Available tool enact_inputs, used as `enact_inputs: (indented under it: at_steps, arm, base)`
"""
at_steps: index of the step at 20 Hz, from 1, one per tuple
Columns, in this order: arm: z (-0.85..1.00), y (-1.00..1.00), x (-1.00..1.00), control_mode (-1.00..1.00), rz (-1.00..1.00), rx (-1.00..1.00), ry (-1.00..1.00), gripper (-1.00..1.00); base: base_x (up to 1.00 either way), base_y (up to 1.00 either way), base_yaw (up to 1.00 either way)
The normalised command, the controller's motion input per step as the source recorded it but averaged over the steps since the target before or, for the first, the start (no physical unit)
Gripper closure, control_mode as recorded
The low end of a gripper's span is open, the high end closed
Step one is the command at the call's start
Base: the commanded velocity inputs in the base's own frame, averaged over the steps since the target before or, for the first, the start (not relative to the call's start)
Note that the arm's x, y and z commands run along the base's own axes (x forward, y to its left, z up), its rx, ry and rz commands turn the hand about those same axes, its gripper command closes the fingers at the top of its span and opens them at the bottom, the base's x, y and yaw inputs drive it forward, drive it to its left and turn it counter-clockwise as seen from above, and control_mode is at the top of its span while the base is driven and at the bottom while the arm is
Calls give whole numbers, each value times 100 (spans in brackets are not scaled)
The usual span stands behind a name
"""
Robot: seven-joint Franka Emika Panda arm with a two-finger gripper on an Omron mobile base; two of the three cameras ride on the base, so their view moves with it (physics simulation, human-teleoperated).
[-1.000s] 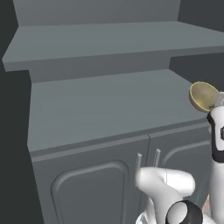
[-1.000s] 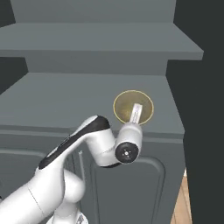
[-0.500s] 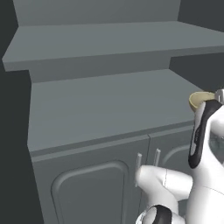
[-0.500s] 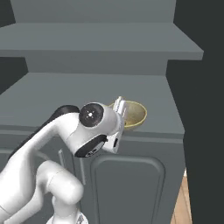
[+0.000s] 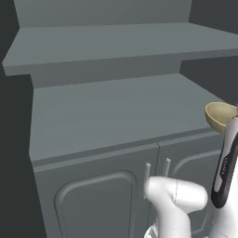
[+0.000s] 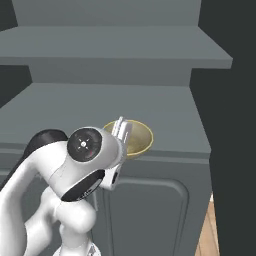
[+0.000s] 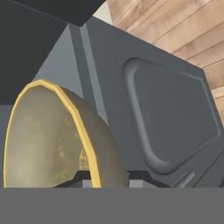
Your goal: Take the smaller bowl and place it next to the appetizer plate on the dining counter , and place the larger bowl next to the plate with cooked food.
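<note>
Bowl (image 6: 135, 140) w/ yellow rim, empty, rim pinched betw. fingers (image 6: 121, 129)

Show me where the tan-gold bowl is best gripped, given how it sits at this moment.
By its thin yellow rim, one finger inside and one outside the wall, probably coming in edge-on from the arm's side. The bowl is too wide to span, and the rim is its only narrow part. The gripper is already shut on the bowl's near rim there, carrying it tilted over the grey cabinet top.

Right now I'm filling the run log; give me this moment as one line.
gripper: shut on bowl rim | bowl: lifted, tilted, at counter's front edge | plates: unseen
</note>
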Motion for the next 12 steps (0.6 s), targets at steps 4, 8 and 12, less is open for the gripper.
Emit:
enact_inputs:
  at_steps: [4, 8, 12]
  arm:
    - [14, 20, -62, -100, 2, 0, -2, 100]
    - [2, 24, -87, -100, 0, -1, 0, 100]
    - [0, 0, 0, 100, 0, 0, 0, 100]
  base:
    - [0, 0, 0]
    - [0, 0, 0]
    - [-100, 1, 0]
